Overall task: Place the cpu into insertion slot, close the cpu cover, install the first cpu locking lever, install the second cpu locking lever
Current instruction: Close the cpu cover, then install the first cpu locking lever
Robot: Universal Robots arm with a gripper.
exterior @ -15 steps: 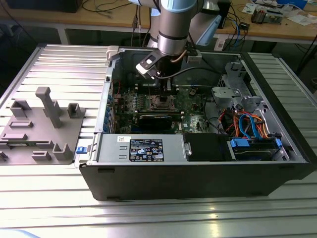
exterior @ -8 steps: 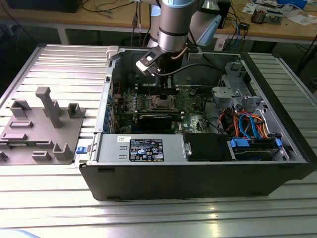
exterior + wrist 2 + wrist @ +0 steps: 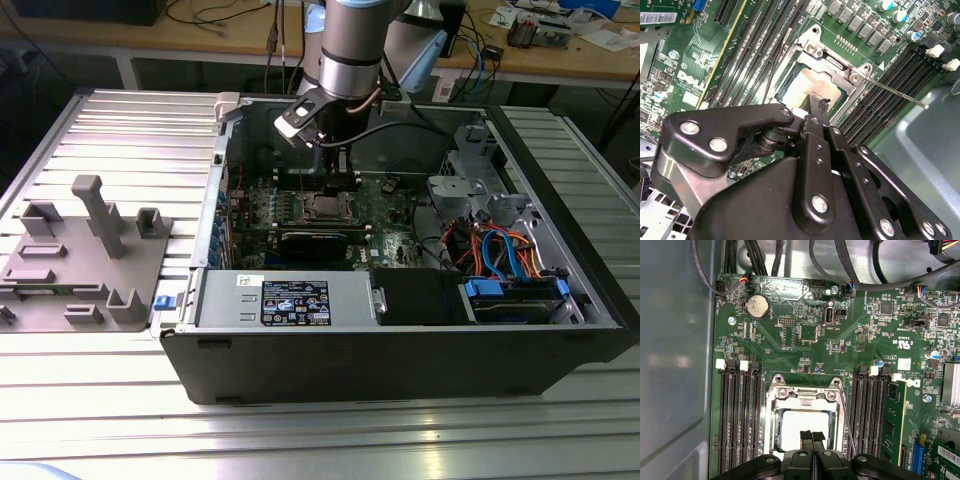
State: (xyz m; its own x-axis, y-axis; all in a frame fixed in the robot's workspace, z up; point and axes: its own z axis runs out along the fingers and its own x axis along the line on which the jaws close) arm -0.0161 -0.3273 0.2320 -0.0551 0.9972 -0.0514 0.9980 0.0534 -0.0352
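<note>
Silver-grey metal, flat and square, the cpu lies in the insertion slot on the green circuit board, and its top shines pale under the light. The cpu cover, a thin silver frame with a big square window, lies down around the chip, so the chip shows through the window. In both wrist views one thin lever rod stands out slanted from a corner of the socket and reaches over the black memory slots beside it.

The gripper hangs right over the chip. Its two black fingers are pressed together with only a fine seam between them, and they grasp nothing. Their tips are above the edge of the chip's top; if they touch the metal, one cannot tell.

In the exterior view the arm comes down almost upright from the far side into the open computer case, with the wrist above the middle of the board. Blue and orange cables lie inside the case toward the exterior view's right. Outside the case, on the exterior view's left, a grey fixture tray rests on the ribbed metal table.
</note>
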